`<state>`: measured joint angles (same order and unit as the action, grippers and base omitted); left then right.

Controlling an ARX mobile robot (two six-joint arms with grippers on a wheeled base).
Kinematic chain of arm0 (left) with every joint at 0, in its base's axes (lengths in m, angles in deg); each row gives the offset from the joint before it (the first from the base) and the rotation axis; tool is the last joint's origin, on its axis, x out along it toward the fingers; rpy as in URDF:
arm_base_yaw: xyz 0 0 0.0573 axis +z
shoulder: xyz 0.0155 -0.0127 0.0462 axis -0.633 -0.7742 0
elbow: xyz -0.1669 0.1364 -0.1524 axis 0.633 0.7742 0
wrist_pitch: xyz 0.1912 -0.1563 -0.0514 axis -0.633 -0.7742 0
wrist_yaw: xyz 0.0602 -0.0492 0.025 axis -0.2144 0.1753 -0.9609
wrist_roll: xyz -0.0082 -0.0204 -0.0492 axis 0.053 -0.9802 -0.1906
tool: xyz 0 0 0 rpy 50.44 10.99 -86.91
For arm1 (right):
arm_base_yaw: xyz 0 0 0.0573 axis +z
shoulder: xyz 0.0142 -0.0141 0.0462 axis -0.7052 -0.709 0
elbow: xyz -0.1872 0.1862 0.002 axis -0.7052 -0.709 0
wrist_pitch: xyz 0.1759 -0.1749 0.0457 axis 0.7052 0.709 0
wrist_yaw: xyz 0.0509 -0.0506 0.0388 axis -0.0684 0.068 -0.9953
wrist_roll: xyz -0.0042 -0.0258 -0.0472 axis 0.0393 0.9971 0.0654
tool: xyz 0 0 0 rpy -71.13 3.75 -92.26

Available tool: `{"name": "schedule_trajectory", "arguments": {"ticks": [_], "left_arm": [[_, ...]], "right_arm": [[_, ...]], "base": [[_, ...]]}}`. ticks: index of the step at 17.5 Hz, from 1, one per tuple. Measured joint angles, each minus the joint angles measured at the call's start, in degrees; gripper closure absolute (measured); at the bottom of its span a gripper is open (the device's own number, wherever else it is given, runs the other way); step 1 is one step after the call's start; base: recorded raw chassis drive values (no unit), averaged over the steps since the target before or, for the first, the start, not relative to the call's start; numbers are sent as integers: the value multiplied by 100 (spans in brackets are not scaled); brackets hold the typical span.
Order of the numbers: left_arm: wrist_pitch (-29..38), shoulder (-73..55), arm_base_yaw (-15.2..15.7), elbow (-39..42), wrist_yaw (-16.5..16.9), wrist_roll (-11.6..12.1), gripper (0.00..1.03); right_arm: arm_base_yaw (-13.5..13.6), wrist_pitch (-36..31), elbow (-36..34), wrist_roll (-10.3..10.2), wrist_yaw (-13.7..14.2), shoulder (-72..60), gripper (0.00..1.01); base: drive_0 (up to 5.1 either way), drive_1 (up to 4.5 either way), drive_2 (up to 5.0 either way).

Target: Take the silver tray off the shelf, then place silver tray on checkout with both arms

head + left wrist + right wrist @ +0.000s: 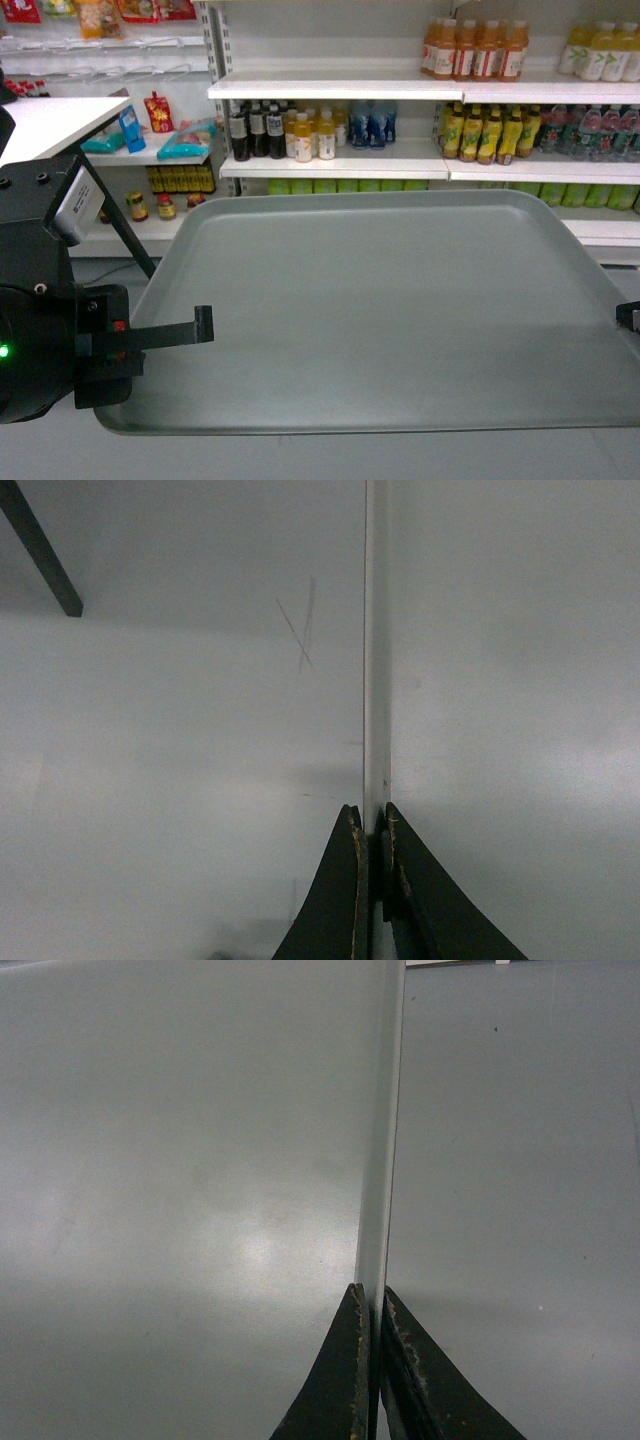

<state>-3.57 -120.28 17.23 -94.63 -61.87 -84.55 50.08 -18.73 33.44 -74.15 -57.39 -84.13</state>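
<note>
One silver tray [400, 310], two grippers [200, 325], many bottles [300, 130]

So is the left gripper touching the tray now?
Touching. In the left wrist view the left gripper has both fingers closed on the thin edge of the tray, with no gap visible. The head view shows a finger over the tray's left side.

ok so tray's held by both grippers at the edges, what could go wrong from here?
1. The left gripper and right gripper each pinch only the thin rim of the tray; if the arms fall out of step it could twist or slip out.
2. The tray fills most of the head view, hiding what lies below, so lowering it may be hard to judge.
</note>
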Motion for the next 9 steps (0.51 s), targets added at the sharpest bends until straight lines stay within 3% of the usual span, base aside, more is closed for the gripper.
{"name": "schedule_trajectory", "arguments": {"ticks": [2, 9], "left_arm": [[4, 0, 0, 0, 9, 0, 100], [17, 0, -13, 0, 13, -17, 100]], "right_arm": [[0, 11, 0, 0, -2, -2, 99], [-2, -2, -7, 0, 4, -7, 99]], "base": [[0, 0, 0], [-473, 272, 272]]}}
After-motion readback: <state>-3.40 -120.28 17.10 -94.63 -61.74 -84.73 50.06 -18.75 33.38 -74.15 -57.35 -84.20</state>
